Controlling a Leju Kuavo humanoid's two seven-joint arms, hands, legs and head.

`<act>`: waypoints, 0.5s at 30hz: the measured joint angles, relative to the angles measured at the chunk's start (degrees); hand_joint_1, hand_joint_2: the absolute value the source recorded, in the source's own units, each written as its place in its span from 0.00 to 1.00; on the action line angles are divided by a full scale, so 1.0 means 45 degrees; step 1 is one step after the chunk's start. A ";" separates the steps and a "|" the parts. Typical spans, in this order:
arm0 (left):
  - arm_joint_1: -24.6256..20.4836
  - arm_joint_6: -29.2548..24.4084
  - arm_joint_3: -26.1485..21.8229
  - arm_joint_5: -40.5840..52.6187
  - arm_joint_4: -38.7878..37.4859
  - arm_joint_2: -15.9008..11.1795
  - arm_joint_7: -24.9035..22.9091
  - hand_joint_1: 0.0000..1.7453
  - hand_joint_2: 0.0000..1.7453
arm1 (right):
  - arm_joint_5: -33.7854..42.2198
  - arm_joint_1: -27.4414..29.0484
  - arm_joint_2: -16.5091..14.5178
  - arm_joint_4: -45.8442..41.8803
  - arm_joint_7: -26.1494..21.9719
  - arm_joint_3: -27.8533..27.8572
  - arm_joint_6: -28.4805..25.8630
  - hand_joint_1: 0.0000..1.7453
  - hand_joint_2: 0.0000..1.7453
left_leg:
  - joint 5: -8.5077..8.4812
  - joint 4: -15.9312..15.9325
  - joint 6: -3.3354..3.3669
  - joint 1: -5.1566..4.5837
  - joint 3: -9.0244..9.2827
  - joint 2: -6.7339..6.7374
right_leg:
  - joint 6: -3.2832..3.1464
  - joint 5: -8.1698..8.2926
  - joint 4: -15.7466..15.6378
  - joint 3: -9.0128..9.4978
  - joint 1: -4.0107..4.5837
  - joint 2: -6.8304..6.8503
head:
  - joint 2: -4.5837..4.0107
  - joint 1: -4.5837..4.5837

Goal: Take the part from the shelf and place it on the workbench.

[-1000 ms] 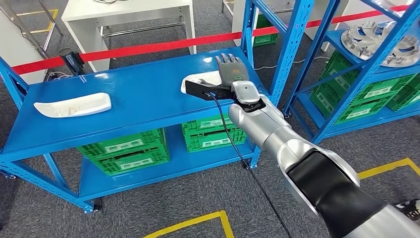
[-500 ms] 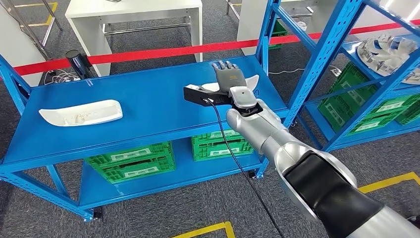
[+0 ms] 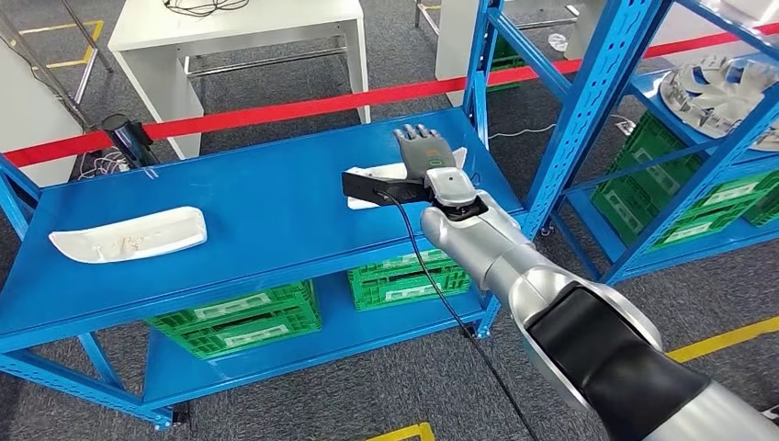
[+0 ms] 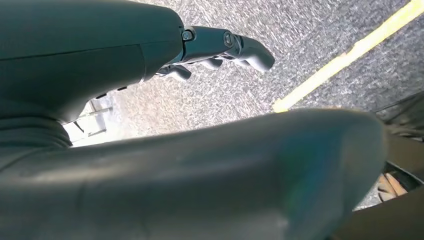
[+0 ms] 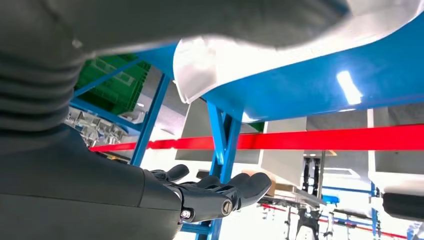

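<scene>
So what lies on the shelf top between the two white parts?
Nothing, as the head view shows: bare blue shelf top separates the left white part from the right white part under the right hand.

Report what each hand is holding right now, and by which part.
Nothing is held. The right hand hovers flat above the near end of the white part on the blue shelf, fingers extended. The left hand hangs over the floor, holding nothing.
</scene>
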State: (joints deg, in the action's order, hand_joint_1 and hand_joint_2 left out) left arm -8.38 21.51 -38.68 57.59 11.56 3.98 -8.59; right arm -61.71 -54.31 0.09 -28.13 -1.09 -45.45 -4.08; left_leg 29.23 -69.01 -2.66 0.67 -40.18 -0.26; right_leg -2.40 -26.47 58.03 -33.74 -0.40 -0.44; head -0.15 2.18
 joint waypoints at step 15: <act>0.0013 0.0000 -0.0073 0.0058 -0.0013 0.0047 -0.0044 0.00 0.00 | 0.0346 0.0064 0.0000 0.0294 -0.0072 -0.0200 0.0227 0.00 0.00 | -0.0984 0.2352 0.0472 -0.0096 0.1023 -0.0062 | 0.0075 -0.0189 -0.0070 0.0203 0.0071 0.0047 | 0.0000 -0.0004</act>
State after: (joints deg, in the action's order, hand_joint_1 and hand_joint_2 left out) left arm -8.32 21.51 -39.01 57.85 11.50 4.20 -8.79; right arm -60.16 -54.03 0.09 -26.81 -1.42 -46.35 -3.05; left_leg 24.80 -58.43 -0.53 0.24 -35.58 -0.54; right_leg -2.07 -27.32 57.72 -32.83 -0.08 -0.23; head -0.15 2.16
